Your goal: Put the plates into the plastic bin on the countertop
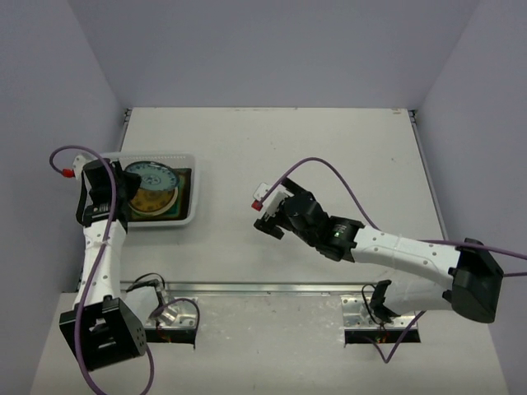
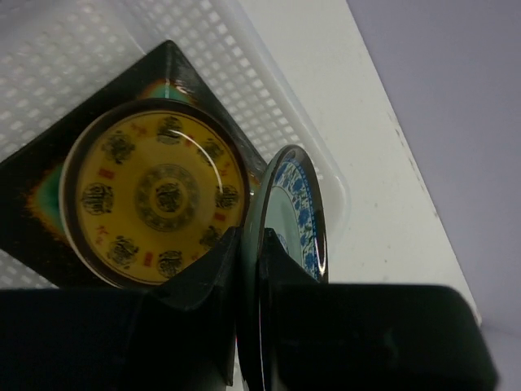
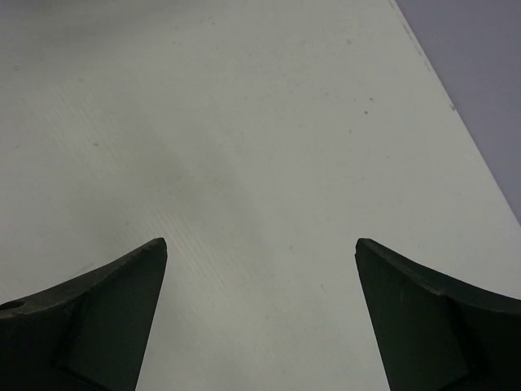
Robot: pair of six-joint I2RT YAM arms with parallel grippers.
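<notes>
- Over the plastic bin [image 1: 195, 189], at its left edge, the left gripper [image 2: 252, 273] is nearly shut, its jaws pinched on the rim of a blue-rimmed plate [image 2: 297, 212].
- An edge grip makes sense here, I'd say: a flat plate offers nothing else to grab, and it leaves the plate's underside free to go down onto the stack.
- Inside the bin, a yellow patterned plate [image 2: 155, 195] lies flat on a dark square plate [image 2: 163, 65]. Big square at the bottom, round ones on top, which looks like the stable way to stack them.
- From overhead, the blue-rimmed plate overlaps the far part of the yellow one. Whether it rests on it or hangs just above, I cannot tell.
- Well to the right of the bin, the right gripper [image 3: 260, 244] hangs over bare desk [image 1: 329, 148], jaws spread wide and holding nothing.
- My read: the right arm is staying out of the way while the left arm works at the bin.
</notes>
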